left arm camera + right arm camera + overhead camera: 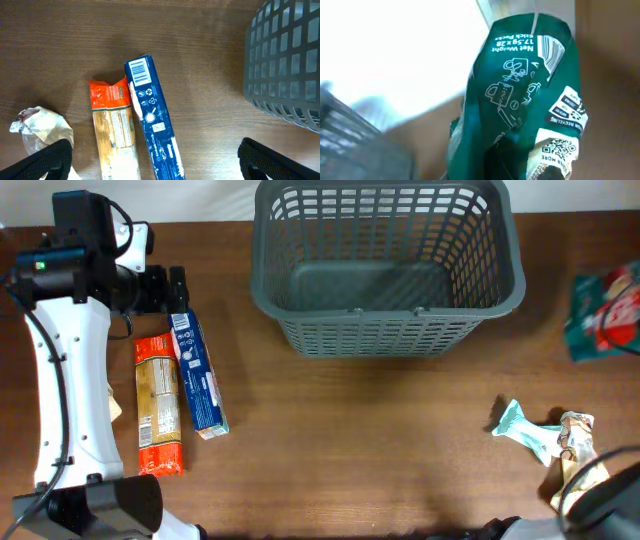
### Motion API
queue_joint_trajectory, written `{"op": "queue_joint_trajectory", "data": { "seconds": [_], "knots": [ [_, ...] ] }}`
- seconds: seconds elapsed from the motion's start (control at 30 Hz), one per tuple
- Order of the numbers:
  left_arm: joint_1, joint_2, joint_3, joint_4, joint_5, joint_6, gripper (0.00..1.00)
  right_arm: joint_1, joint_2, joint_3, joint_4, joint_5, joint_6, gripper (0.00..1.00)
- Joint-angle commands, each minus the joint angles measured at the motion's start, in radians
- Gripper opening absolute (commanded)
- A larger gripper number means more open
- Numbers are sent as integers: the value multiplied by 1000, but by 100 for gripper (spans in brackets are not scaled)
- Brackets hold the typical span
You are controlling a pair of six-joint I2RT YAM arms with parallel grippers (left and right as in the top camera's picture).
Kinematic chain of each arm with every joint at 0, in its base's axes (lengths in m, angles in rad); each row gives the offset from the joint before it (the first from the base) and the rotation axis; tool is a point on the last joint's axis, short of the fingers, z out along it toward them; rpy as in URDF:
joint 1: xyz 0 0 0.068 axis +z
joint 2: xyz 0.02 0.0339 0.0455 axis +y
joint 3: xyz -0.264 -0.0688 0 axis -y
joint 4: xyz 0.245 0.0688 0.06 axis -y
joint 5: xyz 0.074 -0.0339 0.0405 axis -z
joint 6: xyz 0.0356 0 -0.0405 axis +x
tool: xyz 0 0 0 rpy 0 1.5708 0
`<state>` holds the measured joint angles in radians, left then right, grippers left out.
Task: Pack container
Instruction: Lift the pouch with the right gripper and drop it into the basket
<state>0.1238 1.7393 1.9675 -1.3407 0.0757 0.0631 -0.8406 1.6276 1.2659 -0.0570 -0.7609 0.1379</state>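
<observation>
The basket (385,265) stands empty at the far middle of the table (350,440). The left gripper (172,288) is held spread wide over the far end of the blue box (198,375), which lies touching the orange packet (159,405). If the fingers (47,160) are lowered as they stand, both could be pinched together, or the box skewed. A crumpled wrapper (40,127) is shown clearly only by the left wrist view. A green packet (520,90) fills the right wrist view, but the right gripper's fingers cannot be made out there, though they are shut on the packet.

Green snack packet (520,90), close up
</observation>
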Motion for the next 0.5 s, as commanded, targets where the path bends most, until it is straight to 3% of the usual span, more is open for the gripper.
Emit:
{"op": "queue_joint_trajectory", "data": {
  "seconds": [0.0, 0.3, 0.47],
  "knots": [
    [0, -4, 10, 20, 14, -6, 99, 54, -145, 123, 19, -100, 58, 4],
    [1, -4, 10, 46, 14, -5, 99, 247, -226, 388, 20, -190, 107, 4],
    [1, -4, 10, 46, 14, -5, 99, 454, -222, 467, -18, -197, 106, 4]
  ]
}}
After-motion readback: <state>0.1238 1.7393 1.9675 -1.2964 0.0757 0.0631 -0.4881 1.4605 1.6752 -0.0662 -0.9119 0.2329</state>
